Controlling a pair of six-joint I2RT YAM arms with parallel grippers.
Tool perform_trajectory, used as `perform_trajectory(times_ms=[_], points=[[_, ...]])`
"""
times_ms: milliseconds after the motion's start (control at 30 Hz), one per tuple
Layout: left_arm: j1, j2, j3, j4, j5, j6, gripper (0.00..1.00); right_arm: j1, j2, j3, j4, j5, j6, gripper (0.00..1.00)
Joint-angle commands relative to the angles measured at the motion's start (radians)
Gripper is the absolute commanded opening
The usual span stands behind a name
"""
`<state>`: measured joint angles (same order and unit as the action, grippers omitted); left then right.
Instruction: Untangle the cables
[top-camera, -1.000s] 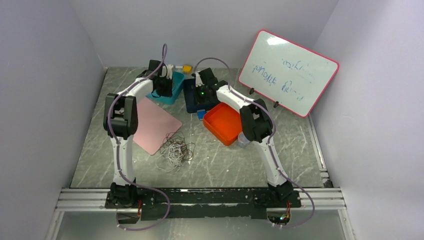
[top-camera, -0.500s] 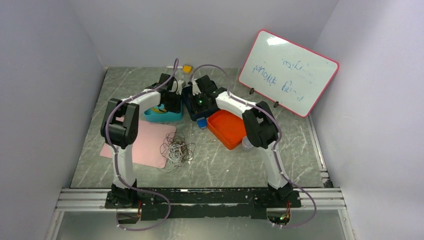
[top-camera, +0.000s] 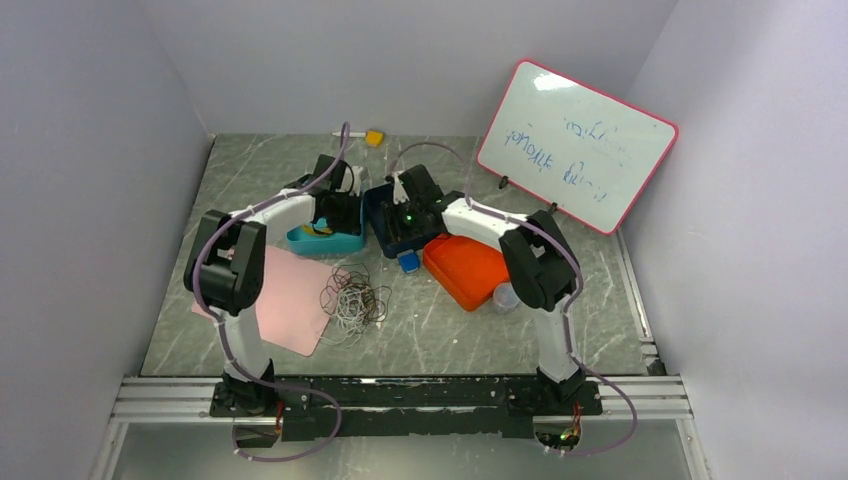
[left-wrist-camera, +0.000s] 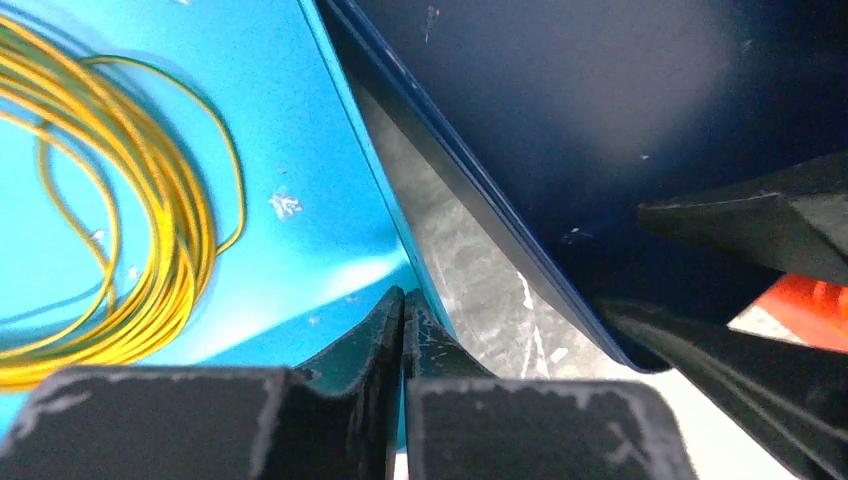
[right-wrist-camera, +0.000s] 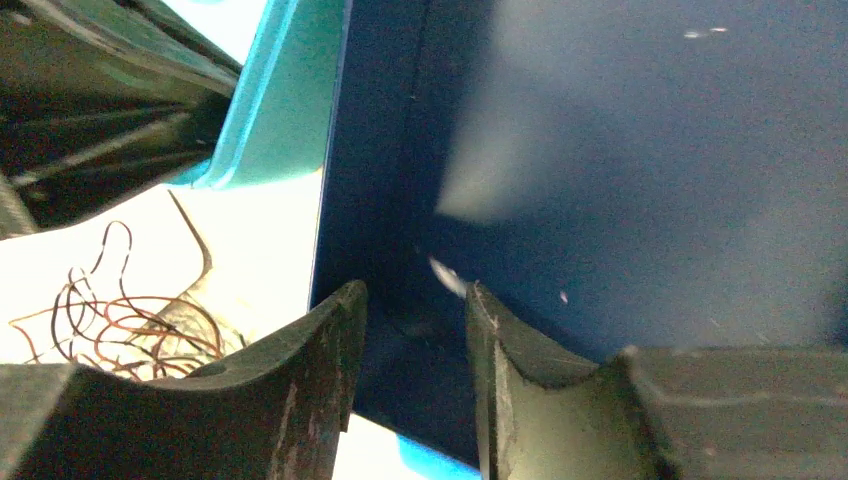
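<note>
The cables (top-camera: 352, 298) are a tangled bunch of thin white and brown-red wires lying on the table in front of both grippers. Their brown-red loops also show in the right wrist view (right-wrist-camera: 120, 322). My left gripper (top-camera: 335, 212) is shut on the right wall of a teal bin (top-camera: 322, 238); in the left wrist view (left-wrist-camera: 403, 305) its fingers pinch the thin wall. My right gripper (top-camera: 403, 218) straddles the wall of a dark blue bin (top-camera: 388, 205), its jaws open around that wall in the right wrist view (right-wrist-camera: 415, 300).
A yellow wire coil (left-wrist-camera: 100, 200) lies in the teal bin (left-wrist-camera: 300, 180). An orange tray (top-camera: 465, 268), a small blue block (top-camera: 407, 262) and a clear cup (top-camera: 506, 298) sit to the right. A pink sheet (top-camera: 285, 300) lies to the left. A whiteboard (top-camera: 575, 145) leans at the back right.
Both grippers have drawn toward the near side, dragging the teal and dark blue bins with them. The orange tray and pink sheet have shifted nearer too. The cables stayed put.
</note>
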<state>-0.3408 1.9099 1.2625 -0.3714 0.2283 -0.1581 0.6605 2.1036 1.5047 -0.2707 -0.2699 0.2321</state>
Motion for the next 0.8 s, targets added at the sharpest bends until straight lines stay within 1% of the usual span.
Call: perform_trajectory(times_ms=[0, 67, 200, 267, 367, 433, 567, 633, 767], points=[[-0.011, -0.115, 0.009, -0.031, -0.08, -0.049, 0.09, 0.004, -0.141, -0.045, 0.048, 0.18, 0.018, 0.48], [-0.005, -0.156, 0.019, -0.055, -0.122, -0.059, 0.12, 0.003, -0.196, -0.079, 0.059, 0.255, 0.018, 0.52], [0.008, -0.271, 0.013, -0.09, -0.196, -0.068, 0.24, 0.003, -0.331, -0.184, 0.08, 0.353, 0.024, 0.57], [0.012, -0.354, -0.027, -0.082, -0.216, -0.074, 0.3, 0.002, -0.417, -0.267, 0.096, 0.381, 0.039, 0.6], [0.013, -0.498, -0.113, -0.067, -0.232, -0.096, 0.36, 0.002, -0.562, -0.391, 0.128, 0.398, 0.086, 0.64], [0.013, -0.599, -0.184, -0.05, -0.217, -0.123, 0.41, 0.0, -0.663, -0.46, 0.133, 0.38, 0.113, 0.7], [0.013, -0.796, -0.323, -0.037, -0.189, -0.163, 0.47, -0.004, -0.795, -0.542, 0.067, 0.404, 0.159, 0.76], [0.013, -0.902, -0.378, -0.045, -0.197, -0.188, 0.51, -0.004, -0.85, -0.567, 0.033, 0.42, 0.164, 0.77], [0.013, -1.045, -0.438, -0.093, -0.22, -0.199, 0.6, -0.005, -0.928, -0.582, -0.051, 0.481, 0.15, 0.78]])
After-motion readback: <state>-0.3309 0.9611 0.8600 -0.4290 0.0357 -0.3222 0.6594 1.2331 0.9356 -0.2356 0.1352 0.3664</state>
